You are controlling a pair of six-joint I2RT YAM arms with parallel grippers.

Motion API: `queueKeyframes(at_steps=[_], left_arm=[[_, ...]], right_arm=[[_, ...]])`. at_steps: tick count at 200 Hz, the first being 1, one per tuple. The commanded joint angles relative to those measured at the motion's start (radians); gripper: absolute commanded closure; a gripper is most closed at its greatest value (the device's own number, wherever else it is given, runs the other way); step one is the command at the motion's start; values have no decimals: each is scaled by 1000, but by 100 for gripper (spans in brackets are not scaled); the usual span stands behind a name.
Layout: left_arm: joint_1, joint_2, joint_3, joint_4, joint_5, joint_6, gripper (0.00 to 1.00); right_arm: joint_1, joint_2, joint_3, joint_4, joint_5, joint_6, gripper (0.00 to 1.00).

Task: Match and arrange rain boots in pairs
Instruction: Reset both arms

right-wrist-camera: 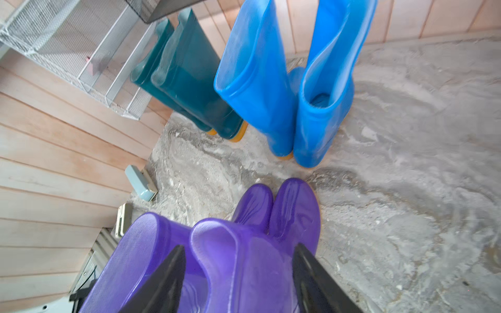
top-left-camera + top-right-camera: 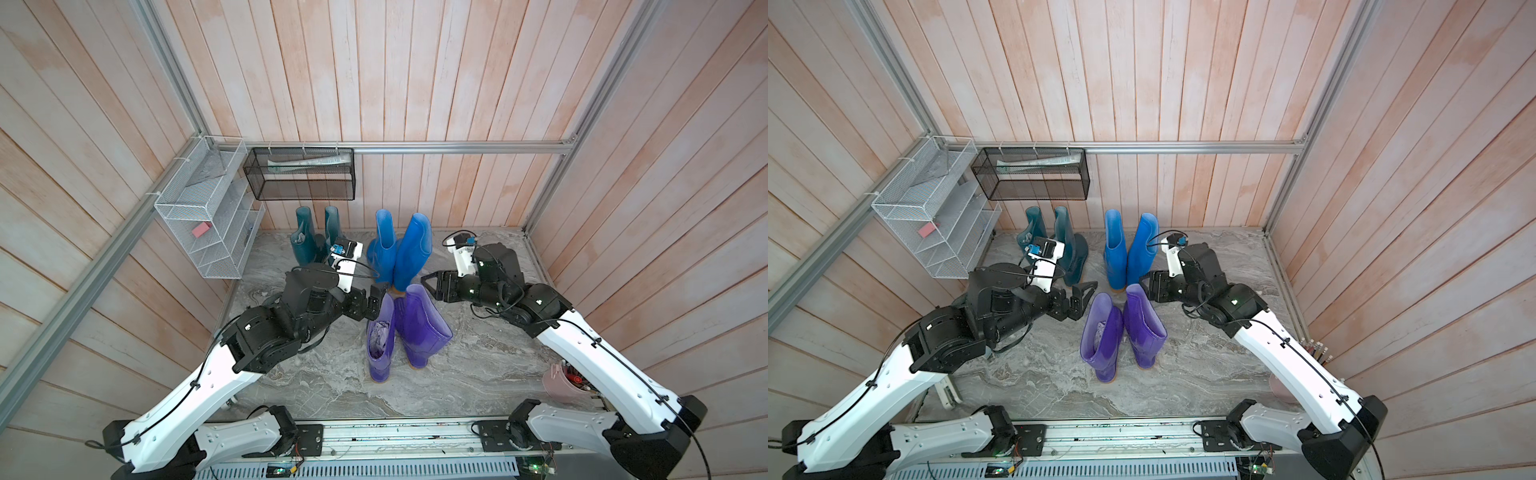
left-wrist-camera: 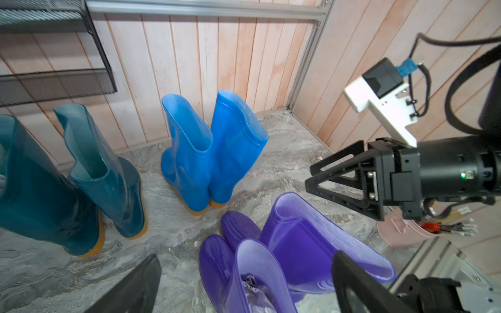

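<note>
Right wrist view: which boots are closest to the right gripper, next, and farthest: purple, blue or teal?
1. Purple boots, just ahead of the right gripper.
2. Blue boots, by the back wall.
3. Teal boots, beside the wire rack.

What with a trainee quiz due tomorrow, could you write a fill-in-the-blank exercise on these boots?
The teal boots stand on the robot's ___, beside the blue boots.
The purple boots stand directly in front of the ___ boots.
The pink cup sits on the robot's ___ side.
The left gripper and right gripper both hold ___.
Missing words: left; blue; right; nothing.
</note>
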Motion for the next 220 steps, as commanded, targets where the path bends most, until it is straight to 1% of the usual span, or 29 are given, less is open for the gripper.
queueKeyframes(at_steps=[1,9,10,13,15,17,37,52,70,89,100,116,124,135,156,169,201,220], left_arm=[[62,26,59,20,-14,49,0],[104,39,79,15,2,53,0],[108,40,82,13,3,54,0],[124,45,88,11,8,55,0],[134,47,91,11,10,56,0],[144,49,94,11,13,57,0],[233,50,71,38,4,65,0],[285,17,-16,114,-37,73,0],[355,-51,-187,259,-65,80,0],[420,-134,-382,404,-72,42,0],[433,-186,-513,503,-77,43,0],[440,-246,-684,629,-127,33,0],[449,-266,-755,677,-139,26,0],[470,-279,-839,739,-144,20,0],[533,-253,-940,823,-134,-3,0],[578,-218,-983,882,-120,-7,0],[675,-117,-1033,1037,-95,26,0],[763,-22,-1052,1131,-30,39,0]], right_arm=[[-89,-23,29,29,-29,-69,25],[-134,-23,30,31,-48,-83,21],[-139,-23,31,31,-50,-85,19],[-157,-23,30,32,-58,-90,6],[-168,-23,29,34,-66,-93,3],[-178,-24,29,34,-72,-99,2],[-290,-34,3,63,-111,-137,2],[-365,-56,-56,119,-93,-159,2],[-434,-87,-162,215,-22,-181,2],[-474,-105,-265,325,49,-215,2],[-477,-113,-329,386,135,-218,2],[-480,-122,-425,489,240,-227,2],[-481,-130,-479,554,275,-244,2],[-484,-131,-549,644,291,-287,2],[-505,-79,-617,735,359,-313,2],[-535,-28,-634,760,361,-313,2],[-568,41,-719,910,353,-331,2],[-572,50,-780,1020,359,-347,2]])
